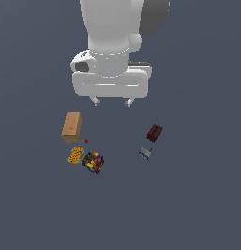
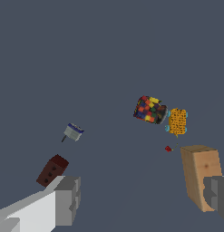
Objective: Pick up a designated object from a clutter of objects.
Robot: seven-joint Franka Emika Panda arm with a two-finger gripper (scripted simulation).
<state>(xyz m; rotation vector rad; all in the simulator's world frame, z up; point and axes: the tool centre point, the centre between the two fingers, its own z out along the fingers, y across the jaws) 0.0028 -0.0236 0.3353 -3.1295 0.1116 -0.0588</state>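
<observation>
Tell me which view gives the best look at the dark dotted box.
The wrist view: the dark dotted box appears larger, unobstructed, its coloured dots distinct, right beside the yellow-orange box. The exterior view shows it smaller, though also unobstructed.

You had the exterior view facing the arm from above; the wrist view looked down closer. Both shared the clutter around the tan box.
</observation>
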